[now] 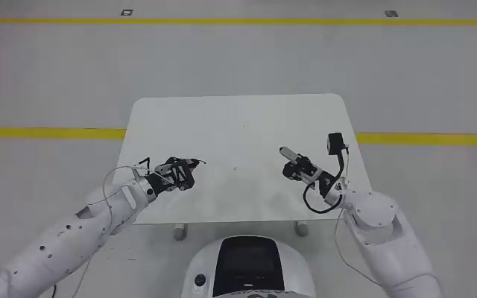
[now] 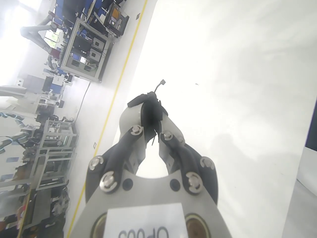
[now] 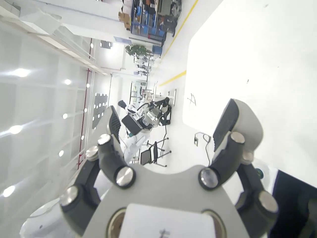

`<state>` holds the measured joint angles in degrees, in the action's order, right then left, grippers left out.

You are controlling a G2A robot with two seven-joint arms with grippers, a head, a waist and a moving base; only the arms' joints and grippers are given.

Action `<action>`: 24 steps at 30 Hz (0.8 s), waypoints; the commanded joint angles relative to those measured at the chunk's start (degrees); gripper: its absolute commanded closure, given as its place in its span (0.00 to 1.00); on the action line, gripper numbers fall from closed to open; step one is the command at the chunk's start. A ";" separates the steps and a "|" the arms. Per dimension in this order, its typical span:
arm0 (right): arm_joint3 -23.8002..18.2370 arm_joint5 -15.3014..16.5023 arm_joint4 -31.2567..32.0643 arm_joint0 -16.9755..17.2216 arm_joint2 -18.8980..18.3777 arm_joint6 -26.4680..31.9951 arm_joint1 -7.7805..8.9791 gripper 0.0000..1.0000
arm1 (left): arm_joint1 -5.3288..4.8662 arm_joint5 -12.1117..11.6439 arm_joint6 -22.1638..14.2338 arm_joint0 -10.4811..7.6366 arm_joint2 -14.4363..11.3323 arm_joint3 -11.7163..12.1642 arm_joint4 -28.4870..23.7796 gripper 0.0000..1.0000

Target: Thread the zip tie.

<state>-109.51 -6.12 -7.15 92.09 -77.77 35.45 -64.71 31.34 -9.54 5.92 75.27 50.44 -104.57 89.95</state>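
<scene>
Zip tie (image 2: 162, 82) is pinched in the left jaws, which are pressed together on it over the near-left part of the worktop (image 1: 238, 127). A short end w/ the small square head sticks out past the tips, and a sliver of strap shows behind them. Right jaws are spread wide w/ nothing between, hovering over the near-right part of the worktop, well apart from the tie. Handling, as a guess: very light, thin plastic strap, springy and bendy, smooth enough to slide or twist in a pinch. It'll flop if held far from the working end. Best to grip the strap close behind the tip being fed, and hold the head side just behind the head so the slot stays open and steady. Hard to make out: most of the strap is buried between the dark pads. Can't tell how long it is, which way the slot faces, or whether it's looped already. From above it's only a hairline
</scene>
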 commanded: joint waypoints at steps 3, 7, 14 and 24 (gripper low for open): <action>5.01 1.38 -0.39 -4.01 3.80 7.19 -0.12 0.00 | 0.00 0.00 0.00 0.00 0.00 0.00 0.00 1.00; 10.73 1.45 -0.20 -8.99 9.38 10.54 -0.79 0.00 | 0.00 0.00 0.00 0.00 0.00 0.00 0.00 1.00; 13.39 1.40 -1.77 -12.38 12.84 11.54 -1.47 0.00 | 0.00 0.00 0.00 0.00 0.00 0.00 0.00 1.00; 13.39 1.40 -1.77 -12.38 12.84 11.54 -1.47 0.00 | 0.00 0.00 0.00 0.00 0.00 0.00 0.00 1.00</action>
<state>-96.12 -4.73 -8.93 79.71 -64.93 46.98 -66.18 31.34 -9.54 5.92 75.27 50.44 -104.57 89.95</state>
